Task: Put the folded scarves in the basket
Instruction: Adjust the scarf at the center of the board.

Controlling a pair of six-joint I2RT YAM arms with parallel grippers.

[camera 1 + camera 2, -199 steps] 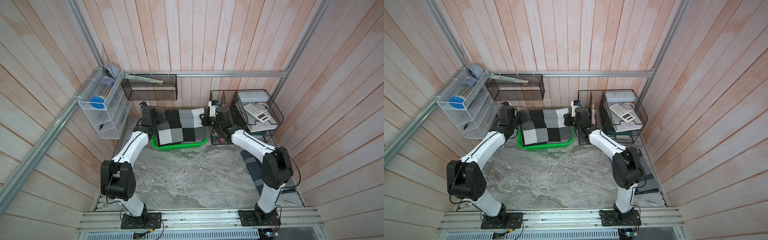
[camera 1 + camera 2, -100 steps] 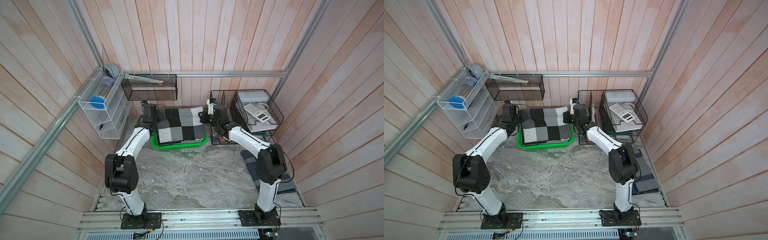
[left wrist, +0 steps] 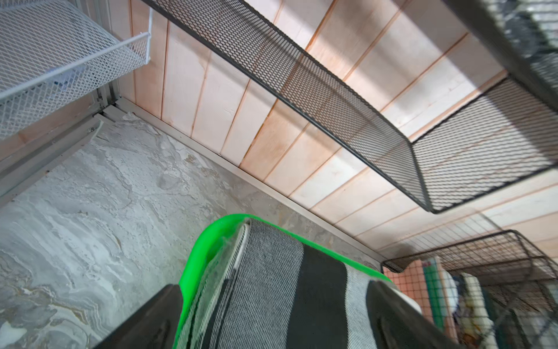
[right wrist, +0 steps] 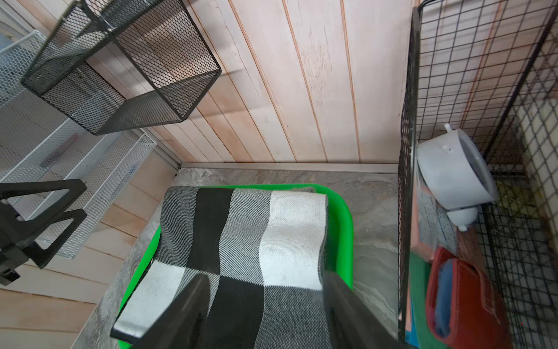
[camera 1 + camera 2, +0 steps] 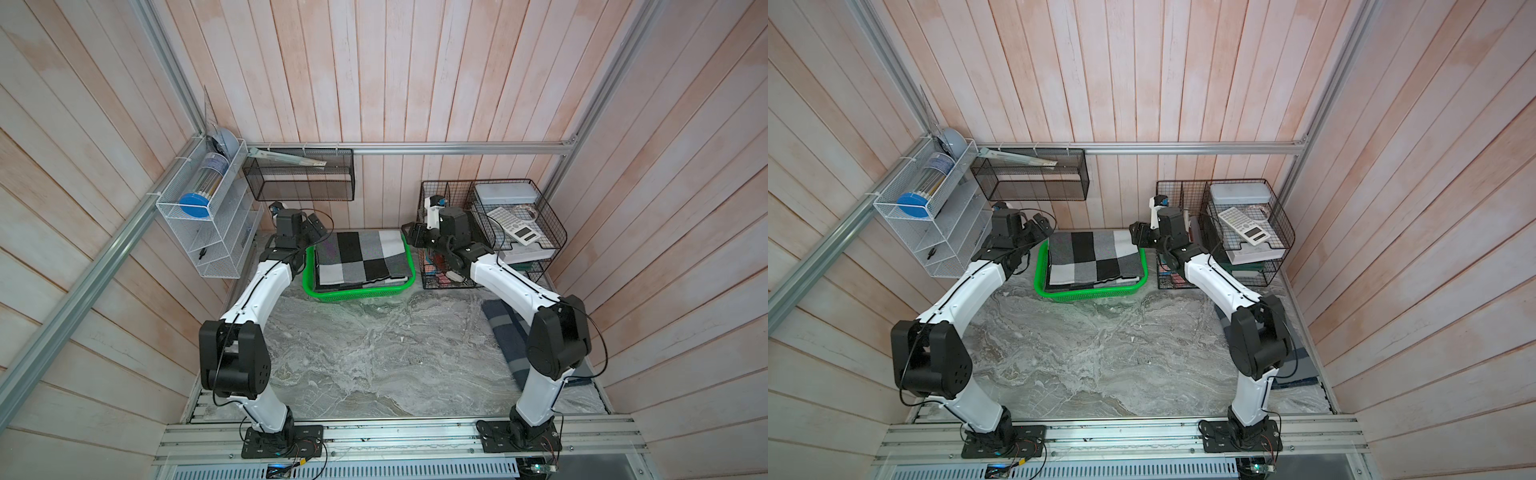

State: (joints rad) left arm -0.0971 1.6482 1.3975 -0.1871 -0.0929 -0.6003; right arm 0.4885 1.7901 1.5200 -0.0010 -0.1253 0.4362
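The folded scarf, checked black, grey and white, lies flat inside the bright green basket at the back of the table. My left gripper hovers over the basket's far left corner, open. In the left wrist view its jaws stand wide apart above the scarf and the rim. My right gripper is over the far right corner, open. Its jaws straddle the scarf edge beside the rim without pinching it.
A black mesh wall shelf hangs just above and behind the basket. A white wire rack is on the left wall. A black wire organizer with a calculator stands close on the right. A dark folded cloth lies under the right arm.
Both grippers went from shut on the scarf's far corners to open, letting it go. The scarf has settled down into the basket.
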